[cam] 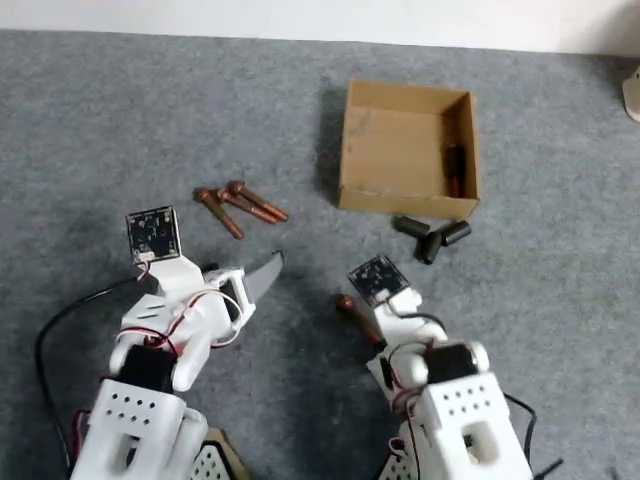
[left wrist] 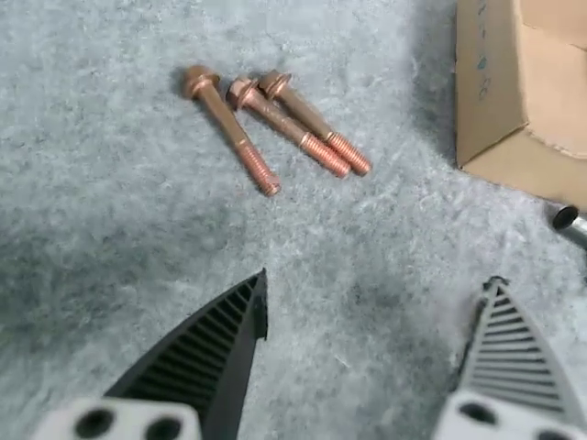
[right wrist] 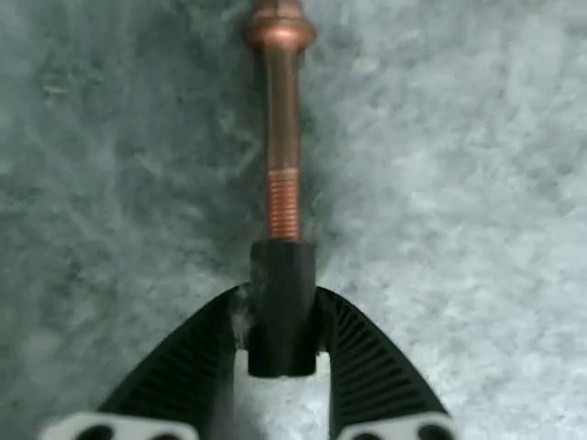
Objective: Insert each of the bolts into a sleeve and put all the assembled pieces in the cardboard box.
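Observation:
Three copper bolts (cam: 240, 205) (left wrist: 275, 128) lie side by side on the grey carpet, left of the cardboard box (cam: 350, 150) (left wrist: 491, 82). My left gripper (cam: 262, 278) (left wrist: 378, 289) hangs open a short way in front of them, with nothing in it. My right gripper (cam: 372, 330) (right wrist: 280, 298) is shut on a black sleeve (right wrist: 282, 307). A fourth bolt (cam: 352, 308) (right wrist: 281, 137) lies on the carpet with its threaded tip at the sleeve's mouth. Loose black sleeves (cam: 430, 236) (left wrist: 569, 220) lie just in front of the box. One dark piece (cam: 455, 170) rests inside against its right wall.
Grey carpet covers the whole work area, with free room at the left and between the two arms. A pale object (cam: 632, 95) sits at the far right edge. The box stands open at the top.

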You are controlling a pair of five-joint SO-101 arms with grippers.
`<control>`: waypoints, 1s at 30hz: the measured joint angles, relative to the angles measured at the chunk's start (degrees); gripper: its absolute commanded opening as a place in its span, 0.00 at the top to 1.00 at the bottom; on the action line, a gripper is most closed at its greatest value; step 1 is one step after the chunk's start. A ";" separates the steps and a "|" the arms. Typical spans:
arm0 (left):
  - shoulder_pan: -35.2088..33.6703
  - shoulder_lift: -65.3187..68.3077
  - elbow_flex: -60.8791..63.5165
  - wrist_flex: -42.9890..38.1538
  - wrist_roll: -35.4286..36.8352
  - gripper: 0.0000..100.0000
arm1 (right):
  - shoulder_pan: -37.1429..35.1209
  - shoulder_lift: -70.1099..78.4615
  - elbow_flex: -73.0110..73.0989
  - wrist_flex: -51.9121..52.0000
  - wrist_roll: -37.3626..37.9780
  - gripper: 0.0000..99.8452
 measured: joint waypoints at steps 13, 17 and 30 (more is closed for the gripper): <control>0.00 0.00 0.18 0.00 0.00 0.67 | 0.26 23.30 -9.41 -0.09 0.18 0.74; 0.00 0.00 0.18 0.00 0.00 0.67 | 0.26 26.20 -9.41 -0.09 0.44 0.74; 6.51 0.00 0.97 0.00 3.16 0.67 | 0.70 28.13 -9.58 -3.96 0.53 1.00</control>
